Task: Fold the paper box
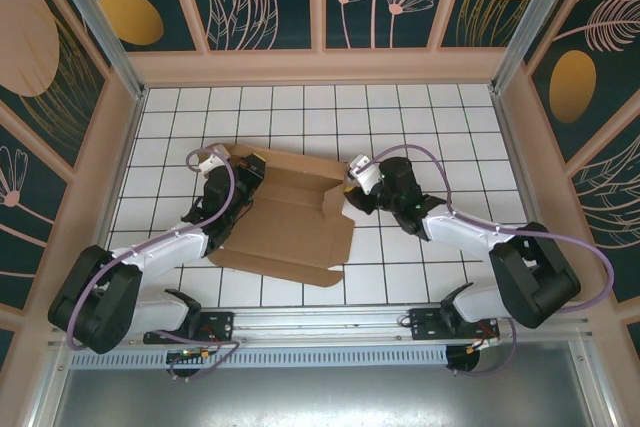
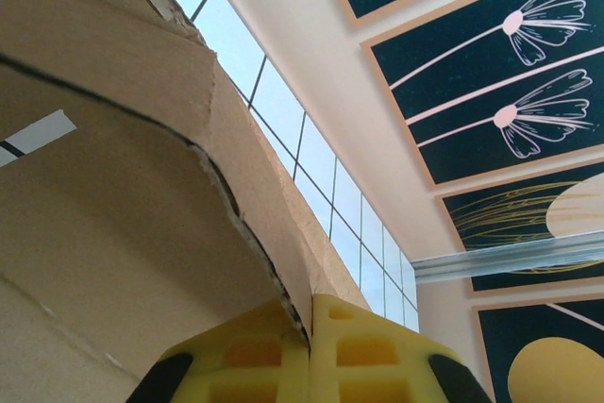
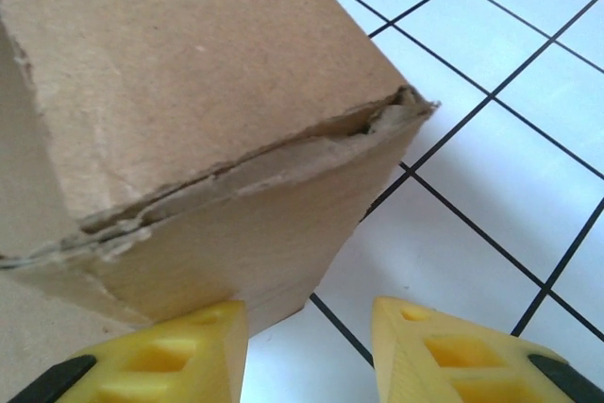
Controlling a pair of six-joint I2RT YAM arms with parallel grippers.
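Observation:
The paper box (image 1: 290,222) is a brown die-cut cardboard sheet, partly folded, lying in the middle of the white tiled table. My left gripper (image 1: 243,169) is at its far left corner, yellow jaws pinched shut on a raised cardboard flap (image 2: 245,195). My right gripper (image 1: 357,192) sits at the sheet's right edge. Its yellow fingers (image 3: 179,356) stand open, with a folded cardboard corner (image 3: 217,139) just ahead of them; the left finger touches the cardboard's lower edge and bare tile shows in the gap.
Pale walls (image 1: 320,67) with dark flower panels enclose the gridded table (image 1: 430,127) at the back and both sides. A metal rail (image 1: 320,332) runs along the near edge by the arm bases. Bare tiles lie behind and to the right of the sheet.

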